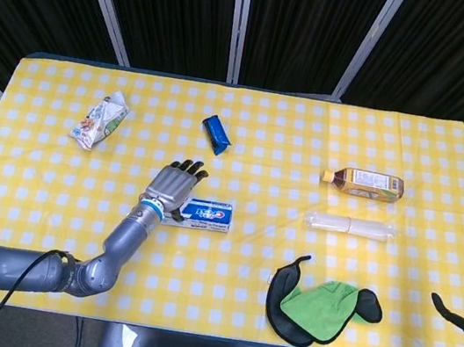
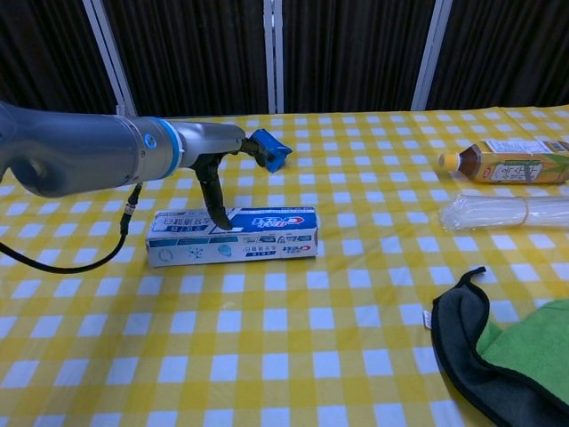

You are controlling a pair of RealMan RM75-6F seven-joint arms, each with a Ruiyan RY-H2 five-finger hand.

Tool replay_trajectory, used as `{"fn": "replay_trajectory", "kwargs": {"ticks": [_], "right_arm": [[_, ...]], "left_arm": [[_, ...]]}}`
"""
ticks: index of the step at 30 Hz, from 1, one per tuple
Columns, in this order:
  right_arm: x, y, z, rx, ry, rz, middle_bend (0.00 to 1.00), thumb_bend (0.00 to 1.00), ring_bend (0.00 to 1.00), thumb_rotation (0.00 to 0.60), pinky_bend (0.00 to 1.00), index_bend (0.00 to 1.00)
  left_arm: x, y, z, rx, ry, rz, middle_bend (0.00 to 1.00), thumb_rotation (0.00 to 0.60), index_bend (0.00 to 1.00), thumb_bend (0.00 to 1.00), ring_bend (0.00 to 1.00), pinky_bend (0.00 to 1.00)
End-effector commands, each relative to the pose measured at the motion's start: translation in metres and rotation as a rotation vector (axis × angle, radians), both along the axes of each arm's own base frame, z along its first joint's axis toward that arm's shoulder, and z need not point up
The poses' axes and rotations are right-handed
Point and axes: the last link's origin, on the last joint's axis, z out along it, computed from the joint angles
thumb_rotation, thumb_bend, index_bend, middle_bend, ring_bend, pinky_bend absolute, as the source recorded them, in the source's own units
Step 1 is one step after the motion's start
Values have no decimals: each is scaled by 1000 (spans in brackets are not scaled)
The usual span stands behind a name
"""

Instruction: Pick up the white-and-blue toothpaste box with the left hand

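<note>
White-and-blue toothpaste box (image 1: 187,211) lies long axis 9-to-3; left hand (image 1: 172,187) hovers over its left half, fingers spread wide, holding nothing.

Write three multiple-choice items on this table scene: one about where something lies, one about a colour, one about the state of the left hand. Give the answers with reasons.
1. Where does the tea bottle lie relative to the clear plastic packet?
A. Farther from the robot, beside the packet
B. On top of the green cloth
C. At the left edge of the table

2. What colour is the small wrapped packet beyond the toothpaste box?
A. Red
B. Blue
C. Green

3. What is the left hand doing?
A. Holding the box lifted off the table
B. Resting on the snack bag
C. Over the box's left part, fingers spread, the box flat on the cloth

Answers: 1 A, the head view shows the bottle just above the packet in the picture. 2 B, both views show it blue. 3 C, the chest view shows the thumb reaching down at the box, which lies flat.
</note>
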Motion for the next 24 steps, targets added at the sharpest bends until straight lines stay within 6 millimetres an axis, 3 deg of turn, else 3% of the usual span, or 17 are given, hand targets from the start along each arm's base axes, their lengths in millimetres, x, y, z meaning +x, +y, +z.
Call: {"fn": "replay_trajectory", "kwargs": {"ticks": [1, 10, 12, 16, 18, 20, 24], "right_arm": [[-1, 0, 2, -2, -5, -2, 0, 106, 0, 600, 0, 0], [-3, 0, 7, -11, -24, -4, 0, 106, 0, 600, 0, 0], [-3, 0, 8, -11, -28, -3, 0, 106, 0, 600, 0, 0], [-3, 1, 9, -13, -30, -1, 0, 106, 0, 600, 0, 0], [-3, 1, 9, -14, -32, 1, 0, 106, 0, 600, 0, 0], [-3, 2, 10, -17, -33, 4, 0, 106, 0, 600, 0, 0], [-2, 2, 11, -21, -35, 8, 0, 106, 0, 600, 0, 0]], "left_arm": [[6, -1, -11, -10, 22, 1, 0, 600, 137, 134, 42, 137], [13, -5, -35, -43, 57, 8, 1, 600, 152, 144, 55, 167], [14, -7, -40, -51, 67, 0, 26, 600, 189, 149, 90, 205], [14, -11, -44, -47, 87, -17, 194, 600, 364, 175, 236, 345], [13, -13, -44, -30, 107, -33, 272, 600, 454, 240, 302, 411], [12, -14, -45, -13, 120, -46, 338, 600, 536, 374, 360, 465], [12, -18, -44, 9, 130, -73, 396, 600, 611, 546, 409, 507]]}}
